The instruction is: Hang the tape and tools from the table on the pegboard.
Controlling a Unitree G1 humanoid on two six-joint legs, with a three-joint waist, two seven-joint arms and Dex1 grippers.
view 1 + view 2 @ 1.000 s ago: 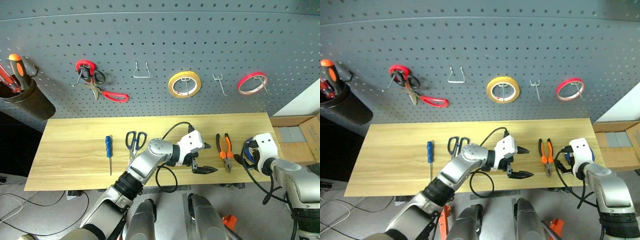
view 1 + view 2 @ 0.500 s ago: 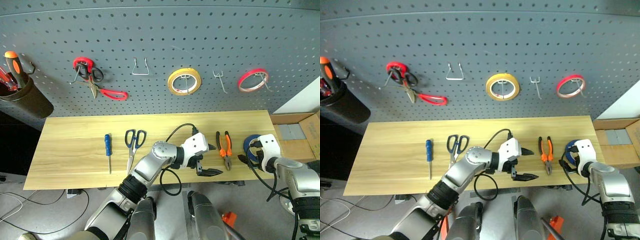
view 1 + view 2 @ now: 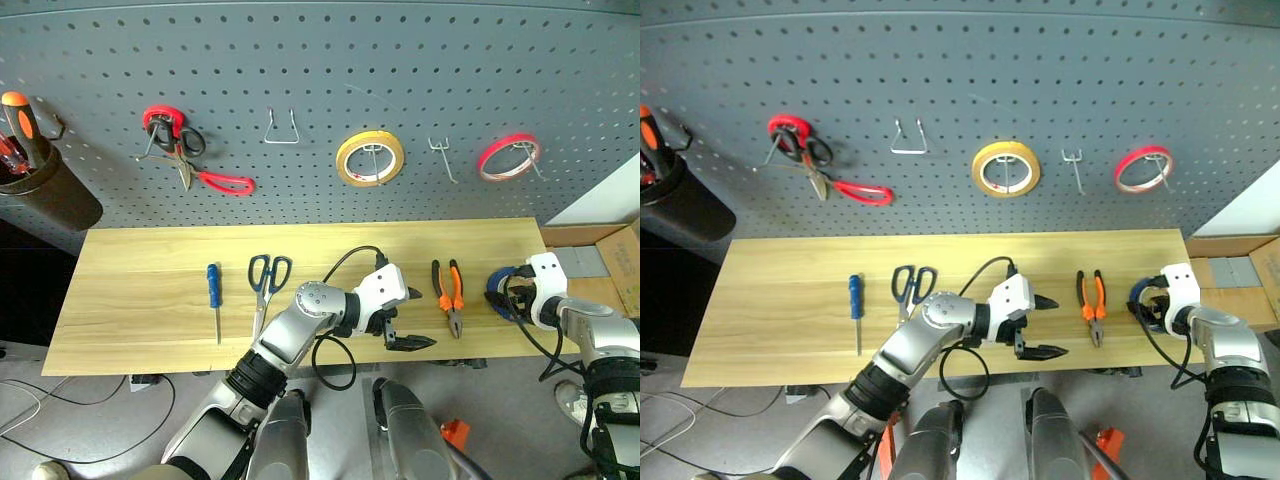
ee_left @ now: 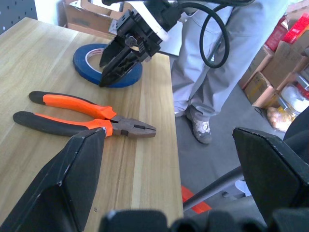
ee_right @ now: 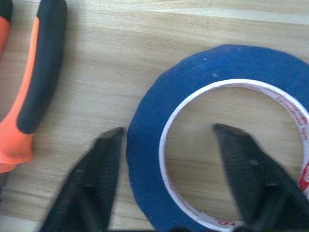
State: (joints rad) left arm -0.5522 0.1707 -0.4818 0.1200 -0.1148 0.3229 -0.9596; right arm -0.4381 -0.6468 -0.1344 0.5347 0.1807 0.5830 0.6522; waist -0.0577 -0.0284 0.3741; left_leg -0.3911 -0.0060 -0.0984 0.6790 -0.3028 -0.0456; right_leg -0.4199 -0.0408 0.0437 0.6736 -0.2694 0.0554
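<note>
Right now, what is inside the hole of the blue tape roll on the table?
Inside the blue tape roll is bare table wood and one finger of the right gripper; the other finger stands outside the ring. The wood under that finger is covered.

Red-handled snips (image 3: 195, 165), a yellow roll (image 3: 370, 160) and a red roll (image 3: 508, 157) hang on hooks.

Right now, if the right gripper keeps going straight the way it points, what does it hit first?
Most likely the blue tape roll: the right gripper straddles its near wall, one finger outside, one inside the hole.
</note>
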